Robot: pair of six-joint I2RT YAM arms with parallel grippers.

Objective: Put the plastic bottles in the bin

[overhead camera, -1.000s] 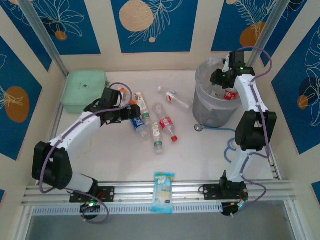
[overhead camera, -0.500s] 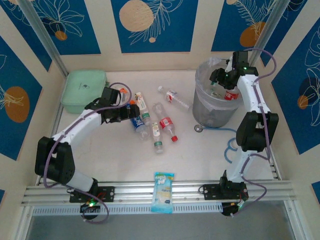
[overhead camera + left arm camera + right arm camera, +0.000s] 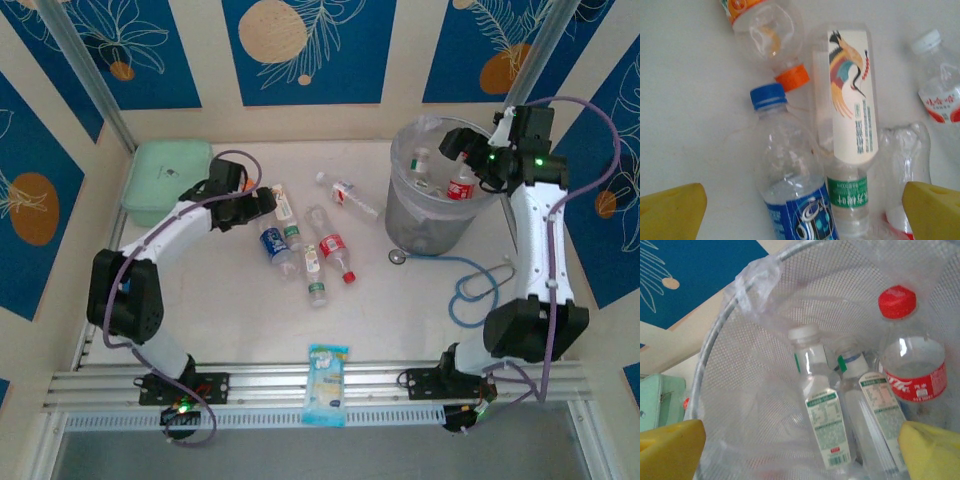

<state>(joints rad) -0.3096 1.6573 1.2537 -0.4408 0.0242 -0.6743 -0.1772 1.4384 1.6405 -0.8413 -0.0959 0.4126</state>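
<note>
Grey mesh forms the bin [image 3: 420,228], lined with a clear bag, at the far right of the table [image 3: 230,320] in the overhead view. A red-labelled bottle [image 3: 462,188] lies inside it, and the right gripper [image 3: 458,147] hangs above its rim. Several plastic bottles [image 3: 330,245] lie loose mid-table. The left gripper [image 3: 262,203] is at the cluster's left edge, between it and the mint-green box [image 3: 165,180]. A blue-and-white packet [image 3: 327,372] sits at the near edge.

From the left wrist, the left gripper [image 3: 801,214] is spread wide, grasping nothing. A blue-capped bottle [image 3: 787,175] lies between its yellow fingertips [image 3: 670,210], with an orange-capped bottle [image 3: 765,30] and a bird-printed bottle [image 3: 850,100] touching it.

From the right wrist, the right gripper [image 3: 800,452] is likewise released and empty, looking down into the bin [image 3: 740,370]. A red-capped bottle [image 3: 912,365] and two green-and-white-labelled bottles [image 3: 822,412] rest inside.
</note>
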